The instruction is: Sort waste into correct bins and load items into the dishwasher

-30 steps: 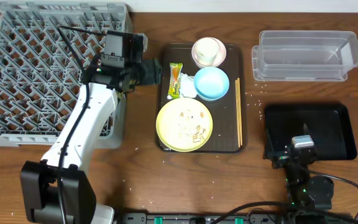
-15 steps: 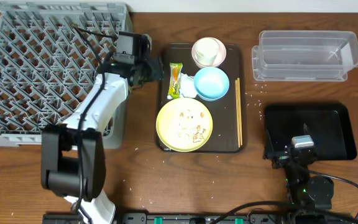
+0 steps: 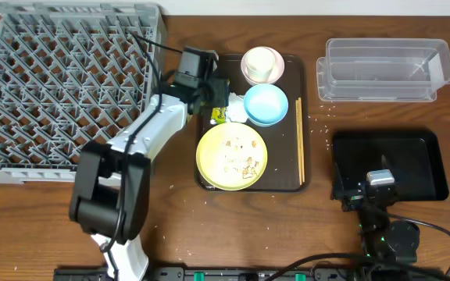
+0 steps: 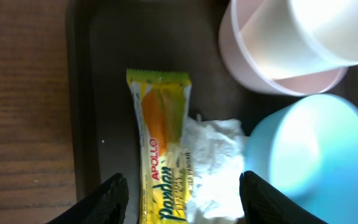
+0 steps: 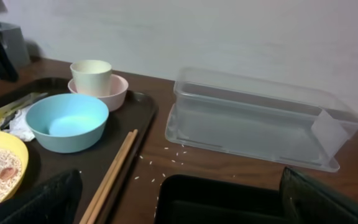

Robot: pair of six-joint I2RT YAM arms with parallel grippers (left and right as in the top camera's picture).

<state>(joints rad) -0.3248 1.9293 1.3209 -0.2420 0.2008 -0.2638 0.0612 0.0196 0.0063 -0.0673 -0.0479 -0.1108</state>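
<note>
From above, we see the grey dish rack (image 3: 61, 86) filling the far left of the table (image 3: 178, 226). The brown tray (image 3: 281, 176) lies just right of it. On that tray the yellow plate (image 3: 232, 156) sits at the near end with rice scraps (image 3: 239, 152) on it. The blue bowl (image 3: 266, 104) is beyond the plate. The white cup (image 3: 262, 62) stands farthest back inside a pink bowl (image 3: 248, 74). The chopsticks (image 3: 299, 140) lie along the tray's right edge. The left gripper (image 3: 216, 97) hangs over the tray's far-left part, above the wrapper (image 3: 219, 117) and the tissue (image 3: 237, 115). On the right, the clear tub (image 3: 385, 70) is at the far side and the black tray (image 3: 412, 160) nearer. The right gripper (image 3: 380, 178) is at the black tray's near edge.

From the left wrist, we see the left gripper (image 4: 185, 199) with its fingers (image 4: 112, 199) spread. The near end of the wrapper (image 4: 160, 155) lies between them. The tissue (image 4: 213, 162) lies against the wrapper's right side, just beside the blue bowl (image 4: 316, 162). We cannot tell whether a finger touches the wrapper.

From the right wrist, we see the right gripper (image 5: 185, 205) spread wide with nothing in it. It sits low over the black tray (image 5: 229, 199), with the clear tub (image 5: 260, 118) beyond. The chopsticks (image 5: 114, 174), blue bowl (image 5: 67, 121) and white cup (image 5: 91, 76) are to the left.
</note>
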